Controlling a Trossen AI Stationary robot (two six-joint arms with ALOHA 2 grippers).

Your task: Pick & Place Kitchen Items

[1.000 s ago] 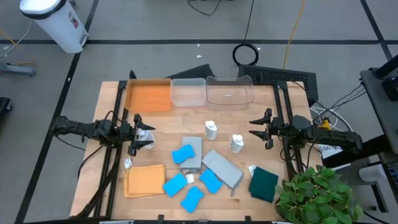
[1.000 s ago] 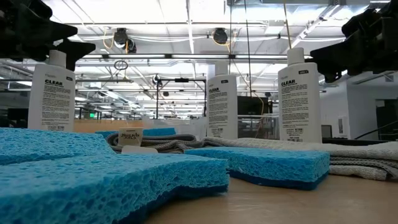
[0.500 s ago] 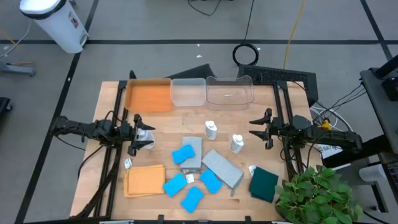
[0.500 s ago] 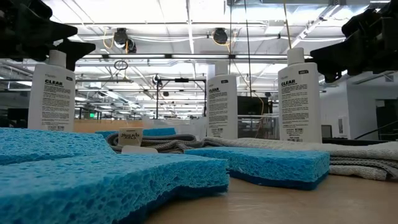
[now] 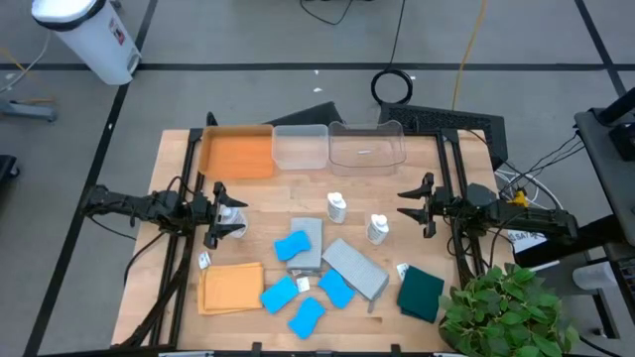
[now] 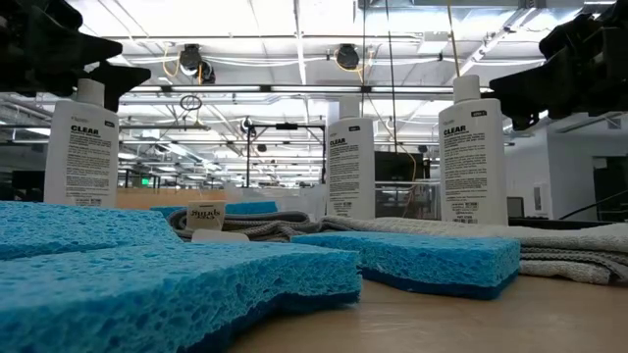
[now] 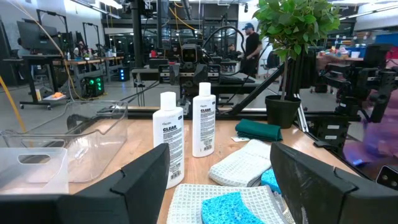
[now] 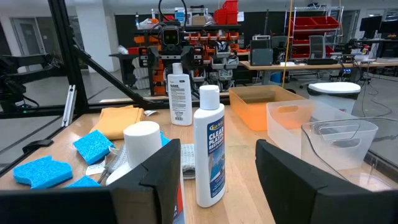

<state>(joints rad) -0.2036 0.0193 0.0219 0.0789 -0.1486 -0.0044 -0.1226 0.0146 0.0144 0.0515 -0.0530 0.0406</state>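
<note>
None of the kitchen items has reached a container yet, as far as you can see: the orange tray (image 5: 236, 153) and the two clear plastic bins (image 5: 301, 147) (image 5: 366, 146) at the far edge of the table (image 5: 437, 178) look empty from above, so judge the whole job as still ahead of you. Four blue sponges (image 5: 291, 245) (image 5: 279, 294) (image 5: 336, 289) (image 5: 307, 315) lie scattered near the front middle, on or beside the grey cloths (image 5: 354, 268). Your orange cloth (image 5: 229, 287) sits flat at the front left, and the dark green cloth (image 5: 421, 294) at the front right, beside the potted plant (image 5: 511, 315). Three white capped bottles stand upright: one (image 5: 230, 214) right at the left gripper (image 5: 220, 214), one (image 5: 337, 207) mid-table, and one (image 5: 377, 229) nearer the right gripper (image 5: 411, 204). Your left gripper hovers well above the table at the left side with its fingers spread wide; the overhead view puts the nearest bottle between or just beside them, but you cannot tell whether there is contact, and nothing is gripped. Your right gripper waits at the right side, fingers only partly open and empty, facing the two middle bottles. Expect the left bottle to be your likely first pick, with every other item left to move afterwards.
</note>
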